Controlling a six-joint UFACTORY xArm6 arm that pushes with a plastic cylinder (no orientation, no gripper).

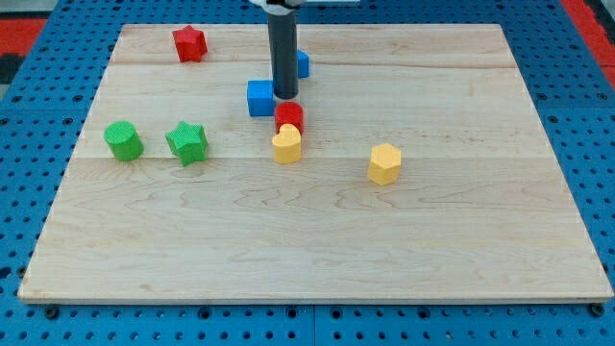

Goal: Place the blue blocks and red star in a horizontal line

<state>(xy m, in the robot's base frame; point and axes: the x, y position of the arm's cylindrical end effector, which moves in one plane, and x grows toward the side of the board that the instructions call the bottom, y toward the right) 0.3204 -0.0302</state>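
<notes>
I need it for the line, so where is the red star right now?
The red star sits near the board's top-left corner in the camera view, alone, well to the left of my tip and the blue cube.

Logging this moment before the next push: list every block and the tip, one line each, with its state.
my tip: down on the board, just right of the blue cube
blue cube: flat, beside the tip
second blue block: partly hidden behind the rod
red star: alone, top left
red block: touching yellow heart
yellow heart: flat
yellow hexagon: alone
green cylinder: flat
green star: flat
</notes>
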